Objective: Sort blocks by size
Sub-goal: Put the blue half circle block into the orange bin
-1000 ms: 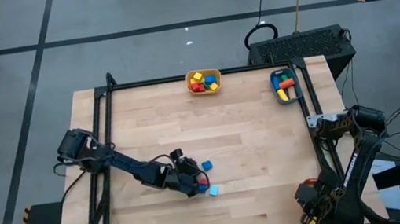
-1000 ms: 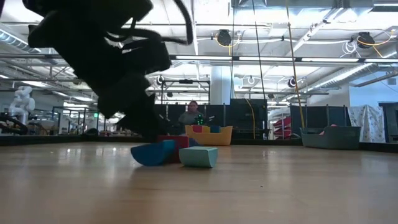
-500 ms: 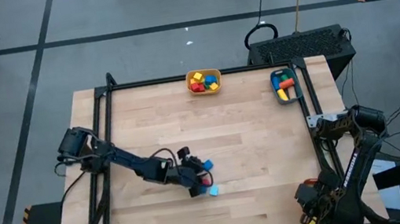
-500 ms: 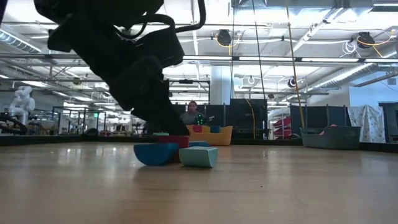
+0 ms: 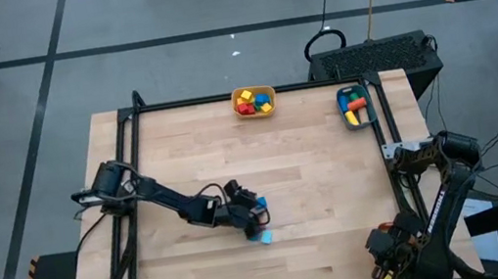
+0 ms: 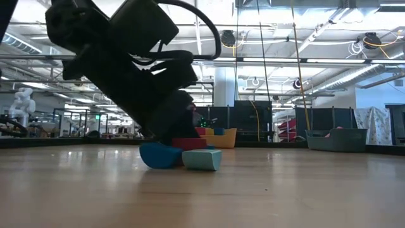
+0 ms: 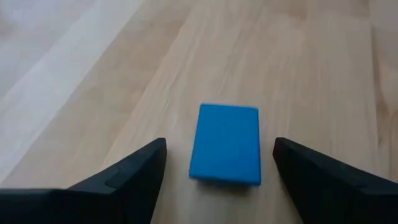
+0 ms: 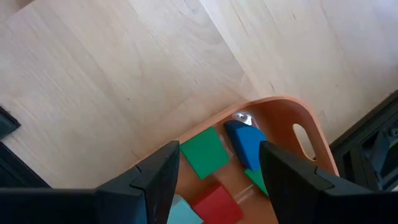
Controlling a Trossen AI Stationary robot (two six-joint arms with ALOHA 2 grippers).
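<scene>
A blue block [image 7: 225, 144] lies flat on the wooden table, and my left gripper [image 7: 219, 149] stands open with one finger on either side of it, touching nothing. In the high view the left gripper [image 5: 252, 214] is near the table's middle, beside the blue block [image 5: 258, 203], a red block [image 5: 263, 219] and a cyan block [image 5: 266, 238]. In the low view the blue [image 6: 158, 156], red [image 6: 190, 144] and cyan [image 6: 201, 159] blocks rest close together on the table. My right gripper [image 8: 219, 148] hangs open above an orange bin [image 8: 311, 134] holding green, blue, red and cyan blocks.
A yellow bin [image 5: 254, 100] with several blocks stands at the far edge's middle. A grey-green bin [image 5: 355, 107] with blocks is at the far right. A black frame [image 5: 133, 157] borders the table. The right arm [image 5: 427, 202] stands at the near right corner.
My left gripper has gone down and toward the table's right edge, closing in on the group of blocks; it now stands low over the blue block. The blocks lie about where they were. The right arm has kept still.
</scene>
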